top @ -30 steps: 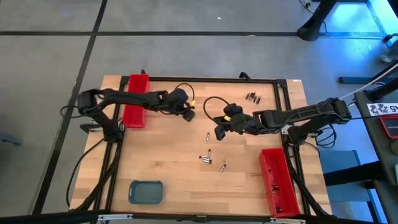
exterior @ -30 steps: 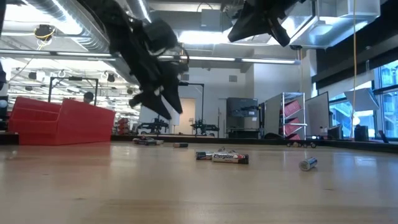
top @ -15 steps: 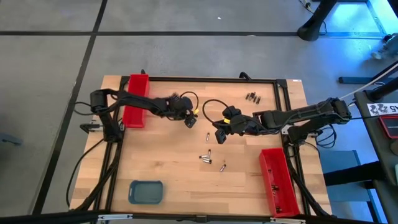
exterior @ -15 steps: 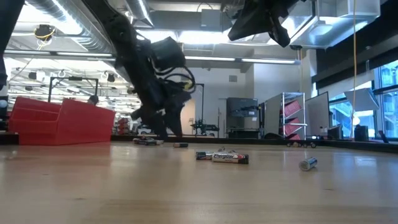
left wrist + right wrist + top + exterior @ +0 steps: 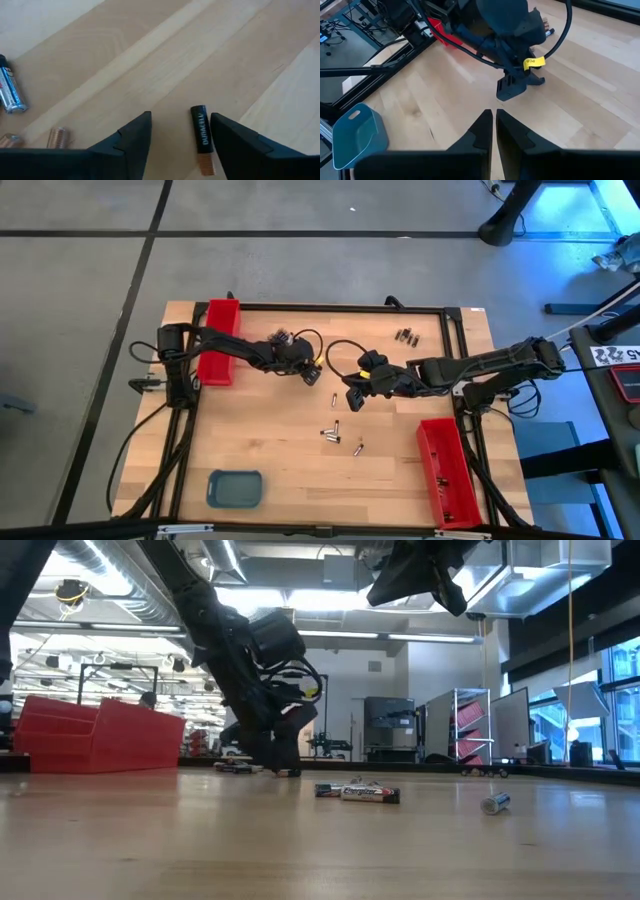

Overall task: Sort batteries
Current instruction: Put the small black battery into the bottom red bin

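Descent of the left arm is the main change: over the last second the left gripper (image 5: 312, 372) has shifted only slightly sideways and dropped to the tabletop. In the left wrist view its fingers (image 5: 134, 137) stand spread on either side of a single black-and-copper battery (image 5: 202, 139) lying flat on the wood, with a wide gap on the left side only and the right finger close beside it; no contact is visible. In the low view the gripper tip sits at table level among the far batteries.

The right gripper (image 5: 352, 394) has not moved. It hangs raised above the table centre with fingers pressed together, holding nothing.

Remaining batteries lie loose: a small cluster (image 5: 336, 432) nearer the front of the table, another group (image 5: 405, 336) near the far edge, and several beside the left gripper (image 5: 10, 90).

Judgement: the left arm is positioned for a pick, and closing on the straddled cell appears to be the next action. Sorting seems at an early or middle stage, since many cells remain on the table.
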Tool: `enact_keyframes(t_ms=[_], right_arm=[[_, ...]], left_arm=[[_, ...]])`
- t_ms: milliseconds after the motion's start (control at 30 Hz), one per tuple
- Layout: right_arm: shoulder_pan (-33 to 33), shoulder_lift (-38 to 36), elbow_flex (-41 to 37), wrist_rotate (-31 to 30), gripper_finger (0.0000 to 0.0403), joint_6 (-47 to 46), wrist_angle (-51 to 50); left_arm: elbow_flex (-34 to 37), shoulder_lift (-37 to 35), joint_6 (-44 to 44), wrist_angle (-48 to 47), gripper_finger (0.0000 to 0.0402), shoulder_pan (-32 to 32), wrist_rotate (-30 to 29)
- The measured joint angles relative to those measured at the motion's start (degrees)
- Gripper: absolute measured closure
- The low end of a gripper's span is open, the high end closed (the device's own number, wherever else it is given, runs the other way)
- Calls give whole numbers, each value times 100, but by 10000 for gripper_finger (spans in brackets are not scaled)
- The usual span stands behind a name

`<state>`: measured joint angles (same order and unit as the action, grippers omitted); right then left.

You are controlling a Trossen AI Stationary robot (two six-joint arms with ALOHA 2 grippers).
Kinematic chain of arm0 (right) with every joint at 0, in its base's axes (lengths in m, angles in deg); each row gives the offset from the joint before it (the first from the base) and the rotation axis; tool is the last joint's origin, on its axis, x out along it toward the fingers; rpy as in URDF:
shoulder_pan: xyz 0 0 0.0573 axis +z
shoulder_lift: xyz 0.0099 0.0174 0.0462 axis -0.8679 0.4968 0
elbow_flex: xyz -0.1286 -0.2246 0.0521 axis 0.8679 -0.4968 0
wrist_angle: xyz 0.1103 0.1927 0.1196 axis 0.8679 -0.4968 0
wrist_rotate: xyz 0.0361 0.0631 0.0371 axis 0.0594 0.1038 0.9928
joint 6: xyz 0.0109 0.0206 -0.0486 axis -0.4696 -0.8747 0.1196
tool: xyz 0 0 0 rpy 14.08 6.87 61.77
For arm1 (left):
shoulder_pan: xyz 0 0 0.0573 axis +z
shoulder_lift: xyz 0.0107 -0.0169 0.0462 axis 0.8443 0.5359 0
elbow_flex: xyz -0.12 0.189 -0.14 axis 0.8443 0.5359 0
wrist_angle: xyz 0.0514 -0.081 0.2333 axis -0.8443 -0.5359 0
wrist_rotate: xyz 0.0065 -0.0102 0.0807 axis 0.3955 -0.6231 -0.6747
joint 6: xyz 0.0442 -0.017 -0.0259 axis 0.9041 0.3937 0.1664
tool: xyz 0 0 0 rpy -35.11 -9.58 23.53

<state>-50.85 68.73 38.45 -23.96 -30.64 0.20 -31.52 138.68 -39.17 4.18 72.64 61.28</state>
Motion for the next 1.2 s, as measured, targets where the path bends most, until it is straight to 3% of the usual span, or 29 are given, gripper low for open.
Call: enact_keyframes(t_ms=[233,467,933,1200], right_arm=[[0,0,0,-2,377,22,-7],[0,0,0,-21,377,146,-20],[0,0,0,-11,377,194,-17],[-2,-496,13,162,377,596,-238]], left_arm=[[-26,109,273,-123,284,-156,-84],[-32,109,290,-394,381,-187,64],[20,-1115,332,-674,386,-258,948],[17,-1934,418,-121,386,-446,2156]])
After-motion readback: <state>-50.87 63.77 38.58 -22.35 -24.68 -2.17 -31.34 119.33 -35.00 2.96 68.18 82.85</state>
